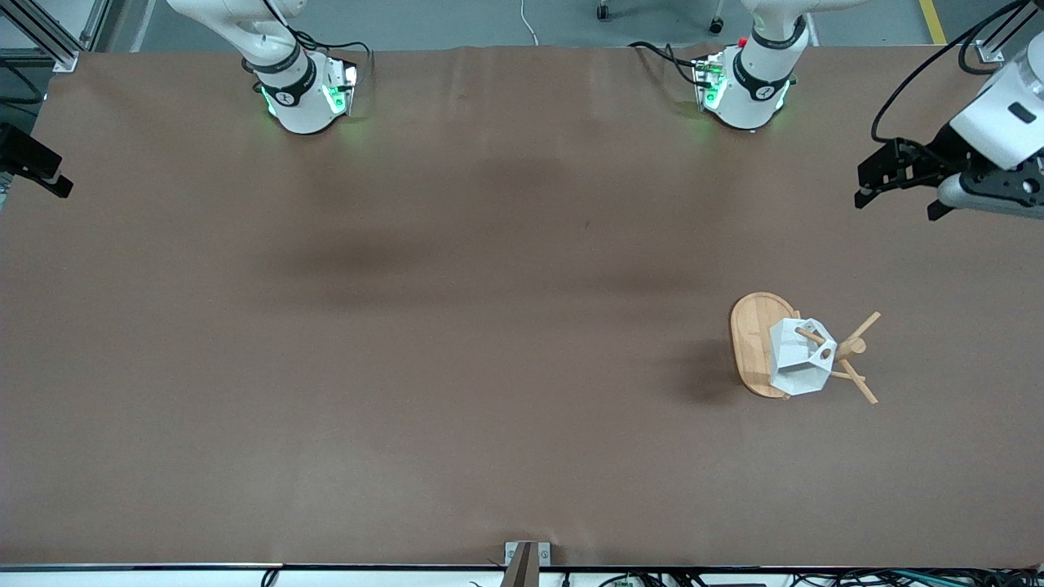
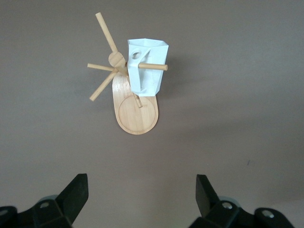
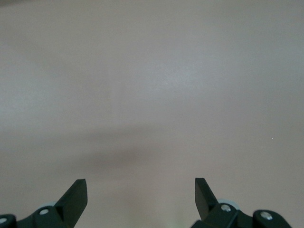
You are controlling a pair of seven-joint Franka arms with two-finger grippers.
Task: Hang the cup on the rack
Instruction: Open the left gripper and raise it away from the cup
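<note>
Left gripper [image 1: 866, 183], jaws spread and empty, hovers at the left arm's table end; right gripper [image 3: 141, 197], equally spread, waits over bare table. The cup [image 1: 801, 357], white and faceted, lies toward seven o'clock from the left gripper, hanging by its pierced handle on a rack [image 1: 754, 342] peg; the hang appears done.

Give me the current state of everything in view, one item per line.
cup: hanging on a rack peg through its handle hole, no gripper on it.
rack: upright on its oval base, toward the left arm's end of the table.
left gripper: open, empty, up in the air clear of the rack.
right gripper: open, empty, over bare table.
</note>
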